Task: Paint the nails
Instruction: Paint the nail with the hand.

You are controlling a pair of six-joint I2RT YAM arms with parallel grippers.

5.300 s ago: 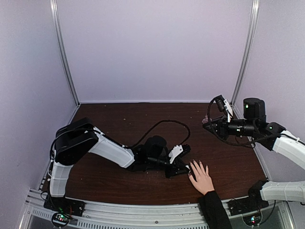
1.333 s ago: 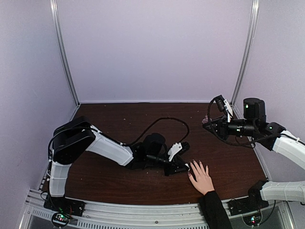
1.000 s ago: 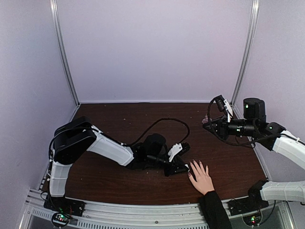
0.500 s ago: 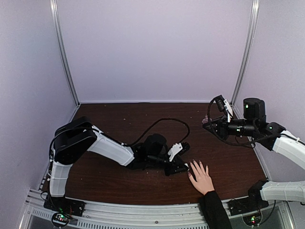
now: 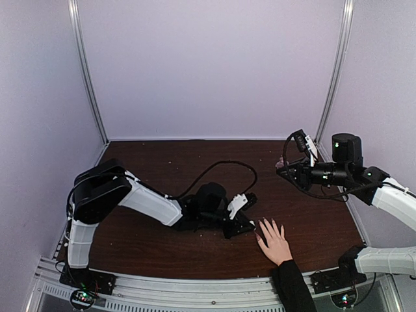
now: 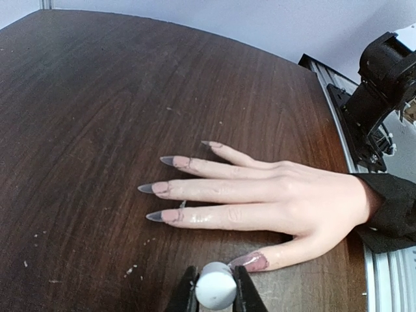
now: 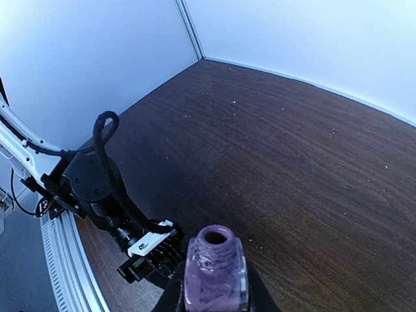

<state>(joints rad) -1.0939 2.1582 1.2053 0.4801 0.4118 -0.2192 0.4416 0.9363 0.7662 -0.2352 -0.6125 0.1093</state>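
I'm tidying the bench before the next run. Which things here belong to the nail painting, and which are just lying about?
Belongs to the job:
the nails on the spread hand; pale cap gripped by the left end effector; open bottle gripped by the right end effector.

Just lying about:
pale specks on the table.

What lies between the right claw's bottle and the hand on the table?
Only bare brown table, as the top view shows; bottle and hand are well apart.
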